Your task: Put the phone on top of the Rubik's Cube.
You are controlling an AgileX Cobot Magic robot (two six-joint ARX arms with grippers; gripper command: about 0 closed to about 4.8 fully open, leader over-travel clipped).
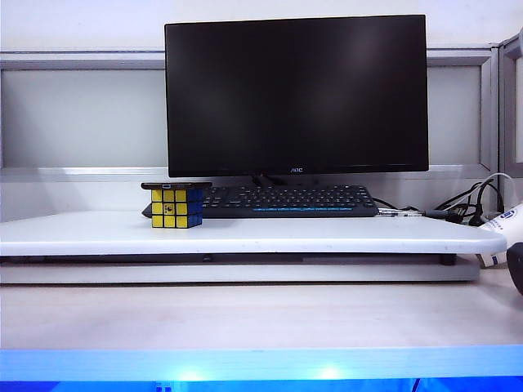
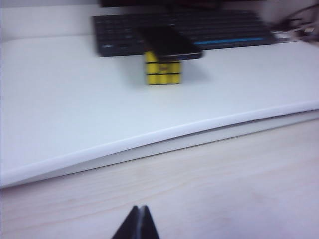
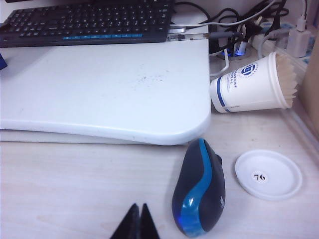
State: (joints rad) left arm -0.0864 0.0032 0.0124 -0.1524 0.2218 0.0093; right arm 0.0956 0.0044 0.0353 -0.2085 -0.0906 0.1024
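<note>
We see thin black flat phone (image 1: pixel 176 185) lying on top of small yellow-and-blue Rubik's Cube (image 1: pixel 176 208), though left wrist view blurry. Job looks done. Left gripper (image 2: pixel 138 219) clenched, empty, low over wood. Right gripper (image 3: pixel 139 217) same, near blue-and-black mouse (image 3: pixel 199 191). Nothing left but rest.

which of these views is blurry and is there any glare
Left wrist view: soft all over, the thin black phone on the yellow puzzle cube smeared. Right wrist view: sharp. Exterior view: sharp, with blue glare along its bottom edge.
</note>
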